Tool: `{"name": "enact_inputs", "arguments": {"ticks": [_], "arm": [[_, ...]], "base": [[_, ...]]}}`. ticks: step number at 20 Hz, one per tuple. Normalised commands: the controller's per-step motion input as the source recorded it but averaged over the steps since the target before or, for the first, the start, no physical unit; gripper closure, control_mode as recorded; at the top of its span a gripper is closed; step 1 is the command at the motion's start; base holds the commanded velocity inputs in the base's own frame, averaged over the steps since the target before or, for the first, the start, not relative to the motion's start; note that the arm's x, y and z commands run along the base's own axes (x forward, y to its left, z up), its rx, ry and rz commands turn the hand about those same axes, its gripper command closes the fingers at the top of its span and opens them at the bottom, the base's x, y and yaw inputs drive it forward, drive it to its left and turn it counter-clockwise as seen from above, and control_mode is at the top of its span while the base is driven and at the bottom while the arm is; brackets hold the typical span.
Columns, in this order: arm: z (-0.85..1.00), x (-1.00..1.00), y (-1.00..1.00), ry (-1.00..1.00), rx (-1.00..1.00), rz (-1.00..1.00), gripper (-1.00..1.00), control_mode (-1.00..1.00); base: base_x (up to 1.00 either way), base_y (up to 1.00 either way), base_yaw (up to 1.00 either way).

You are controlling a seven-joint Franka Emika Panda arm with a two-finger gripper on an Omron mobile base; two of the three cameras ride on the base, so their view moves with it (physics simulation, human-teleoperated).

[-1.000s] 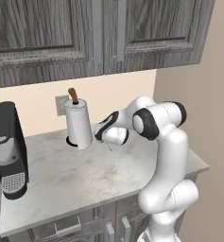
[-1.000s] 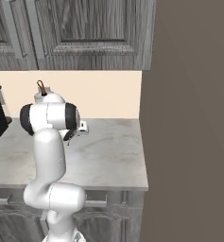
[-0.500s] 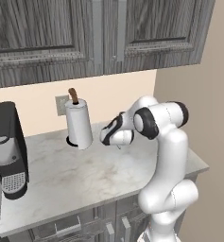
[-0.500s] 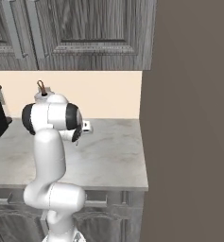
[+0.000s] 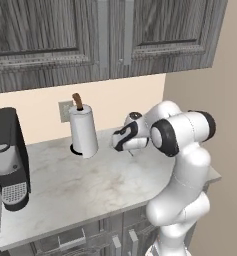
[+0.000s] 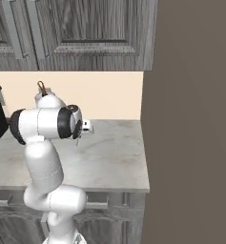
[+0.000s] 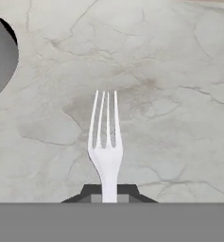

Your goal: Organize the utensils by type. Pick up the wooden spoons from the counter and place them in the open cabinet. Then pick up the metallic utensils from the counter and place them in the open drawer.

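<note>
counter (image 5: 90, 185), the light grey marbled stone slab, spreads under everything, and the dark grey wall cabinets (image 5: 90, 35) hang above it with their doors looking shut from both base views. a black coffee machine (image 5: 9, 155) stands at the left end, and a paper towel roll (image 5: 84, 131) on its holder sits near the back wall. the white arm bends over the right part of the slab, with its gripper (image 5: 131, 150) pointing down toward the stone just right of the roll.

fork (image 7: 105, 142) is what the hand view shows: a small white one, one of the metallic utensils. its handle end runs down between the two dark finger tips, and its tines point straight away from the hand, so its long axis lies along the gripper's own line of sight. the jaws are closed on the fork's handle, with the bare marbled top lying beyond the tines. whether the fork is lifted clear of the stone or is lying on it, i cannot tell.

the drawer meant for this piece is somewhere below the counter edge; i cannot pick out an open one. by my judgement the carry must take the fork out past the front edge and down, handle held as it is, tines leading.
</note>
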Motion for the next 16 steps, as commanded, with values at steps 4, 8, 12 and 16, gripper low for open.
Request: {"name": "enact_inputs", "arguments": {"ticks": [4, 8, 12, 16], "arm": [[0.35, -0.93, -0.40, 0.00, 0.00, 0.16, 1.00, -1.00], [0.29, -0.97, -0.47, -0.06, 0.00, 0.21, 1.00, -1.00], [0.54, -0.68, -0.19, -0.02, -0.02, 0.23, 1.00, -1.00], [0.76, -0.36, -0.02, 0.00, -0.10, 0.21, 1.00, -1.00]], "base": [[0.00, 0.00, 0.00], [0.00, 0.00, 0.00], [0.00, 0.00, 0.00], [0.00, 0.00, 0.00]]}}
